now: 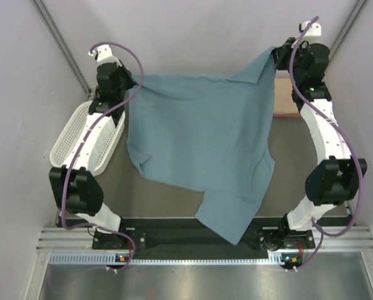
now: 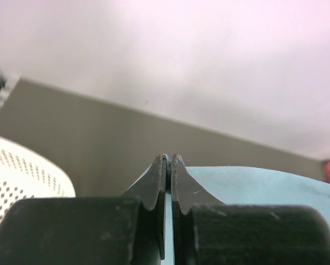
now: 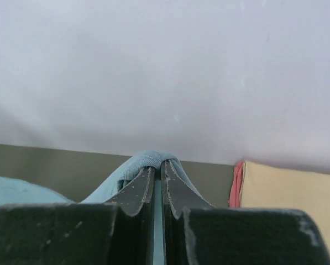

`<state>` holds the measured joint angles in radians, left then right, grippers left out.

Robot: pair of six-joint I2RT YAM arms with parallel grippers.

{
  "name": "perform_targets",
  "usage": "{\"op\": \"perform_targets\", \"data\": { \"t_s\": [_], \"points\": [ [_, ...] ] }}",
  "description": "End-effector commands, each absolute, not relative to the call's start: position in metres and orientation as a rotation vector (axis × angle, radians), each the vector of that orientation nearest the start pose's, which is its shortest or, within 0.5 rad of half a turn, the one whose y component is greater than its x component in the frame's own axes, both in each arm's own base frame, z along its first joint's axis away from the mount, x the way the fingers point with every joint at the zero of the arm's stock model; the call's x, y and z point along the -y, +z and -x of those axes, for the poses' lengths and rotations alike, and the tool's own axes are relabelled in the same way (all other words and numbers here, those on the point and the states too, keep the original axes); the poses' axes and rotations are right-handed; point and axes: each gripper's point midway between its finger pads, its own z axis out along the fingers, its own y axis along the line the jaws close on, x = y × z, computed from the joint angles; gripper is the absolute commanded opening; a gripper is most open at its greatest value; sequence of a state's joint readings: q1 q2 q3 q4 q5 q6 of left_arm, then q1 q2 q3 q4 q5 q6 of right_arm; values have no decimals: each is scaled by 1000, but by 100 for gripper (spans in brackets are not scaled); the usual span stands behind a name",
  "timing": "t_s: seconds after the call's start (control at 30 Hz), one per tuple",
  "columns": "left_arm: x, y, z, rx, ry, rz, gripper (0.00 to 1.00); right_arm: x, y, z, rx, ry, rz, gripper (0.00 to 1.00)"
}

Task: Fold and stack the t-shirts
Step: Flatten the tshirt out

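Both hands are pinched tight on the blue-grey shirt (image 1: 198, 144): the left hand (image 2: 168, 160) has a corner just beside the white basket (image 1: 67, 147), the right hand (image 3: 158, 163) another corner well off to the basket's right. The shirt hangs spread between them, tail over the worktop (image 1: 111, 181)'s near edge. A folded peach shirt (image 3: 292, 193), with a pink-red shirt (image 3: 236, 187) peeking out at its edge, sits farthest from the basket.
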<state>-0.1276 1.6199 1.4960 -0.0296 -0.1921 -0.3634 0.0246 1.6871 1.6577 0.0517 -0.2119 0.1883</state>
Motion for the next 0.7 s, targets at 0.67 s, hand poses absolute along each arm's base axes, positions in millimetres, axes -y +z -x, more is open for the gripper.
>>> {"op": "perform_targets", "data": {
  "t_s": [0.67],
  "points": [
    [17, 639, -204, -909, -398, 241, 0, -51, 717, -116, -643, 277, 176, 0]
  ]
}}
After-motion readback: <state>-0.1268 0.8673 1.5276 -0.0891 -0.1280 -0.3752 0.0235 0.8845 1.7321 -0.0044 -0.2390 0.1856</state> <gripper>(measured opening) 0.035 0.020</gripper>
